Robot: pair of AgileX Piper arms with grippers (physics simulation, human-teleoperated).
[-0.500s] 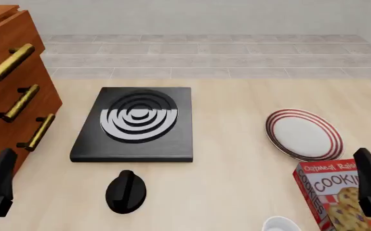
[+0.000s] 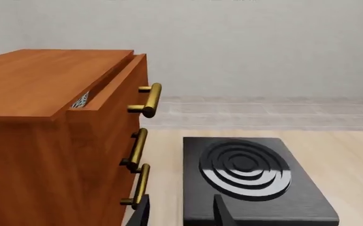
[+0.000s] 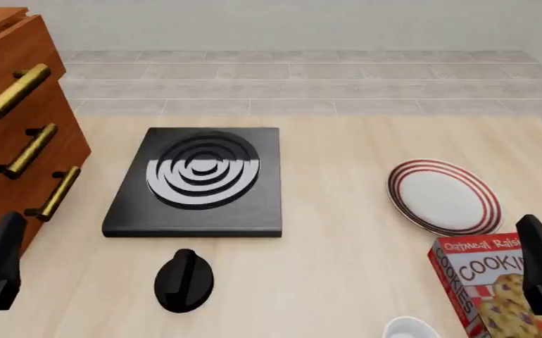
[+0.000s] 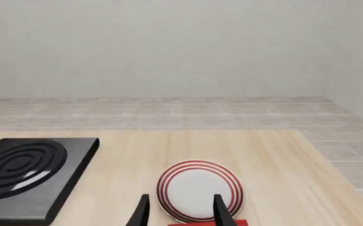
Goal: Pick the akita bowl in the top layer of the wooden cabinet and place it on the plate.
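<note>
The wooden cabinet (image 3: 13,120) stands at the table's left edge, with three brass handles. Its top layer (image 2: 119,89) is pulled out a little, leaving a narrow gap. In that gap a sliver of the dark-patterned akita bowl (image 2: 79,100) shows; the front view hides it. The red-ringed white plate (image 3: 445,196) lies on the right side of the table. My left gripper (image 2: 180,209) hangs open and empty low beside the cabinet's front, seen as left gripper (image 3: 3,246) near the bottom drawer. My right gripper (image 4: 180,209) is open and empty just short of the plate (image 4: 197,188).
A black square stove (image 3: 198,179) with spiral rings sits mid-table. Before it lies a black knob-shaped object (image 3: 184,280). A red cookie box (image 3: 487,285) stands beside my right gripper (image 3: 541,260), and a plain white round object (image 3: 410,329) sits at the near edge.
My left gripper has risen slightly beside the cabinet. Nothing else has visibly moved.
</note>
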